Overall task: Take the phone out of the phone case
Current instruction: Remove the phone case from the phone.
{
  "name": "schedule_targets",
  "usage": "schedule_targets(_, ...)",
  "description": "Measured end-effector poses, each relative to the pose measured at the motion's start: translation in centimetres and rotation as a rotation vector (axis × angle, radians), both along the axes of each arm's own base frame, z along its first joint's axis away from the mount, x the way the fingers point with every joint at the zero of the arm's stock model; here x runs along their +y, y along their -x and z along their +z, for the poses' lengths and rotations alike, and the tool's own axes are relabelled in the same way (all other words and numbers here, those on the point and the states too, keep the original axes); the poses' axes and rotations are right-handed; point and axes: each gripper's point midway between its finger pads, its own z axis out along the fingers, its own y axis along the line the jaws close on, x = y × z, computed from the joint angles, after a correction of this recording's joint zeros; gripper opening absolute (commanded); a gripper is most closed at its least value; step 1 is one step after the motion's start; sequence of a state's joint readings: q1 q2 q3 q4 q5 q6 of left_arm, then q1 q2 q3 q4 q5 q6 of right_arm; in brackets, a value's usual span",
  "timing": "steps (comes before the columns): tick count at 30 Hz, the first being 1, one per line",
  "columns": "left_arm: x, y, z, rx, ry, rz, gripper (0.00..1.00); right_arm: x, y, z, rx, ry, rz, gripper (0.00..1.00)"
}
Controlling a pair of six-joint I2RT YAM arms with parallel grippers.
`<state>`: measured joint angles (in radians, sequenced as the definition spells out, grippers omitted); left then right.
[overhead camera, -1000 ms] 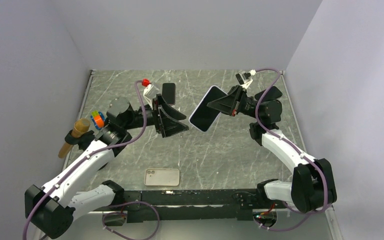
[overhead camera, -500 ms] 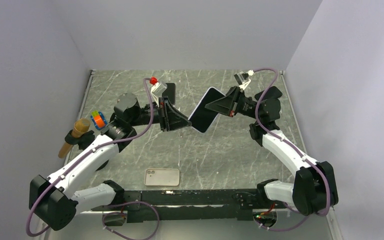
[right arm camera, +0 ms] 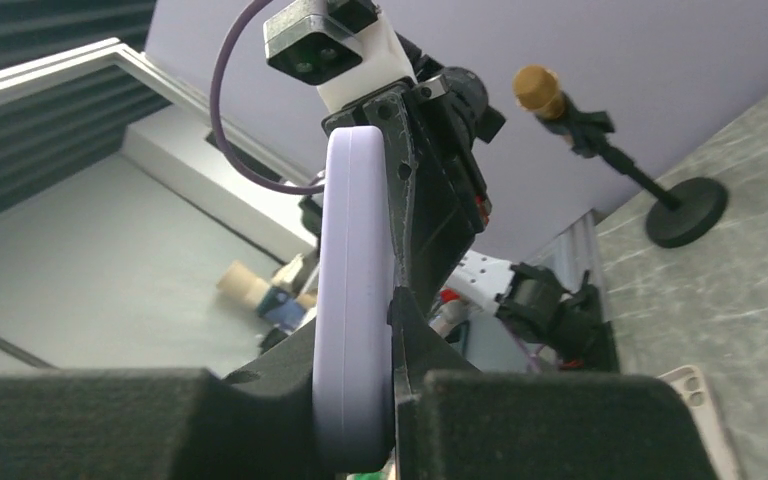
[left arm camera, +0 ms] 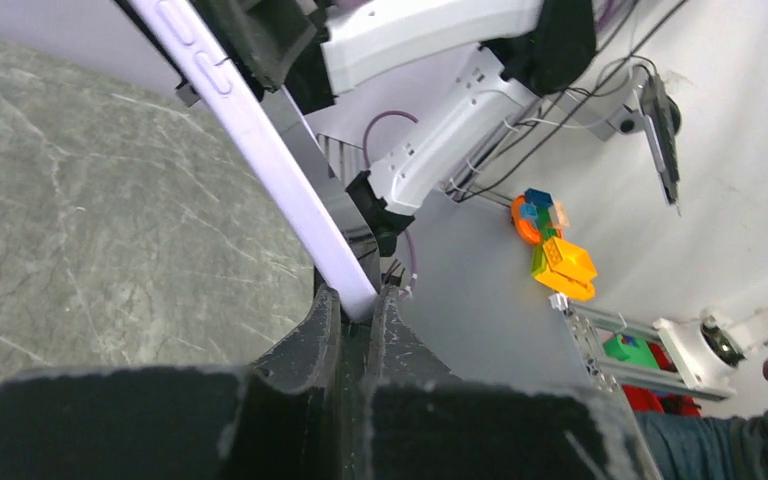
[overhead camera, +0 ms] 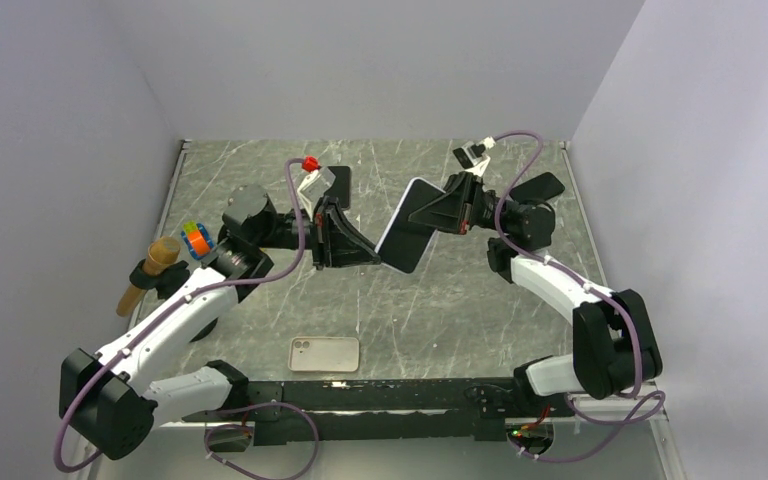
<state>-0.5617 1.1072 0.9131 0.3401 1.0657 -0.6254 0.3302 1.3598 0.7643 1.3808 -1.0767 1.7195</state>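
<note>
A lavender phone case point(overhead camera: 405, 232) hangs tilted in the air over the middle of the table. My right gripper point(overhead camera: 424, 212) is shut on its upper part, and the case's rounded edge point(right arm camera: 352, 280) fills the gap between the right jaws point(right arm camera: 360, 335). From the left, my left gripper point(overhead camera: 372, 258) is shut on the case's lower corner. In the left wrist view that corner point(left arm camera: 352, 292) sits pinched between the fingertips point(left arm camera: 355, 305). The case's edge with moulded side buttons point(left arm camera: 250, 120) runs up and left. The phone inside shows its black screen.
A beige slab with camera cut-outs point(overhead camera: 324, 353) lies flat near the table's front edge. A black slab point(overhead camera: 337, 185) lies at the back behind the left wrist. A colourful cube point(overhead camera: 195, 239) and a brown-topped stand point(overhead camera: 150, 268) sit at the left edge.
The left gripper shut on the case's lower corner. The right arm held the case about where it was.
</note>
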Motion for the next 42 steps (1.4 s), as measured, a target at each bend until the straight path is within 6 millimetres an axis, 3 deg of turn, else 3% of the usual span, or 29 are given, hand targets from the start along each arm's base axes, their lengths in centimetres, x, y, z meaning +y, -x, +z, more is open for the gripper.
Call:
schedule_targets(7,0.5,1.3,0.3,-0.049,0.001,-0.084,0.00,0.7,1.6,0.7,0.063,-0.026,0.081,0.00)
schedule_targets(11,0.7,1.6,0.4,-0.107,-0.005,-0.097,0.00,0.8,1.5,1.4,0.136,-0.054,0.092,0.00)
schedule_targets(14,0.3,-0.9,-0.6,-0.122,-0.026,0.011,0.00,1.3,2.6,2.7,0.199,-0.095,0.130,0.00)
schedule_targets(18,0.0,-4.5,-4.0,-0.026,-0.115,0.139,0.03,1.3,5.2,4.3,0.158,-0.115,0.185,0.00)
schedule_targets(22,0.3,-4.5,-4.5,-0.020,-0.129,0.164,0.57,0.9,5.5,4.9,0.070,-0.108,0.127,0.00)
schedule_targets(24,0.9,-3.5,-4.2,-0.037,-0.116,0.163,0.72,0.5,5.1,5.1,0.029,-0.092,0.076,0.00)
schedule_targets(26,1.6,-2.1,-3.7,-0.055,-0.091,0.158,0.80,0.2,4.4,5.4,-0.005,-0.079,0.031,0.00)
schedule_targets(30,2.7,0.9,-1.6,-0.109,-0.006,0.133,0.85,0.3,3.3,5.8,-0.034,-0.063,-0.012,0.00)
schedule_targets(34,3.0,2.3,1.0,-0.140,0.090,0.103,0.84,0.8,2.3,4.9,-0.009,-0.052,-0.012,0.00)
schedule_targets(38,2.8,2.3,2.3,-0.121,0.145,0.084,0.81,1.1,1.4,4.2,0.028,-0.050,-0.004,0.00)
schedule_targets(42,2.1,1.6,2.2,-0.079,0.151,0.066,0.75,1.1,1.3,4.0,0.034,-0.058,-0.002,0.00)
